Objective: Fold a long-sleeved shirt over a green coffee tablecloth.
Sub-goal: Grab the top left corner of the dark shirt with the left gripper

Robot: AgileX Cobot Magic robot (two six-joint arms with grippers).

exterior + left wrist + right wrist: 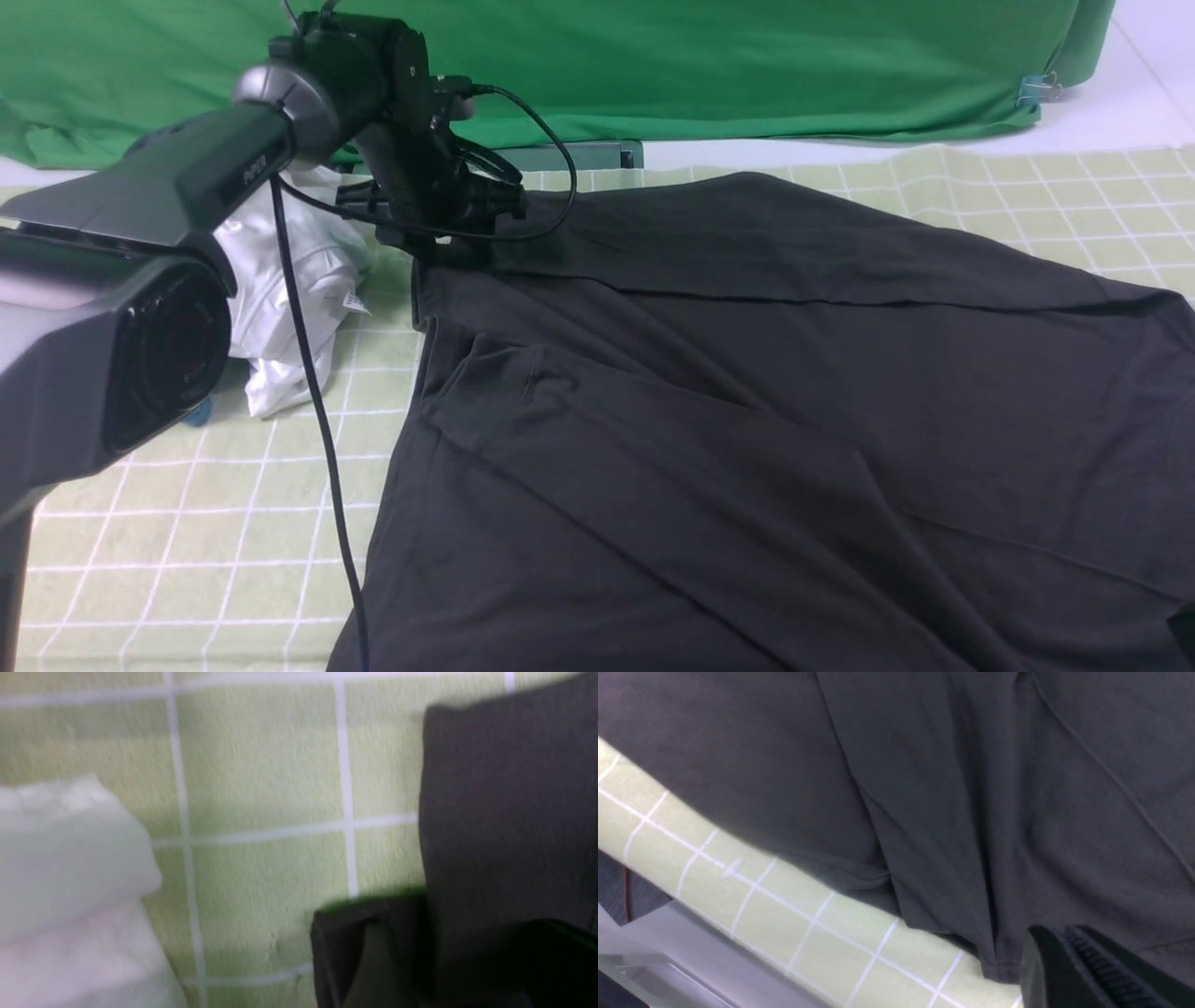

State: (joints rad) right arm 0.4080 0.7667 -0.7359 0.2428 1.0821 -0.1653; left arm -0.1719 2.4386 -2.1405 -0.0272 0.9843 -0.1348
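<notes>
Broadly, I saw the long-sleeved shirt (766, 420) lying spread on the green coffee tablecloth (196, 523). It filled the middle and right of the front view, its black cloth dark against the pale grid. One layer was folded over along the far side, leaving a straight edge across the body, and a sleeve lay slantwise over the front.

My left gripper (439, 238) sat low at the shirt's far left corner. In the left wrist view its jaws stood apart, with the shirt's edge between them and nothing pinched as far as I could tell. My right gripper (1062, 947) was near the shirt's hem at the near edge of the table, out of the front view. Its jaws were closed together, and I could not tell whether any cloth was caught in them.

I judged the step in hand to be settling that far left corner of the fold. To do it well, I would lift the left arm straight up before drawing it away, so the fingers did not drag the layer askew. The white garment (289, 280) lay crumpled just beside that corner, so I would steer clear of it. The arm's cable (317, 411) hung close to the shirt's left edge and could snag it.
</notes>
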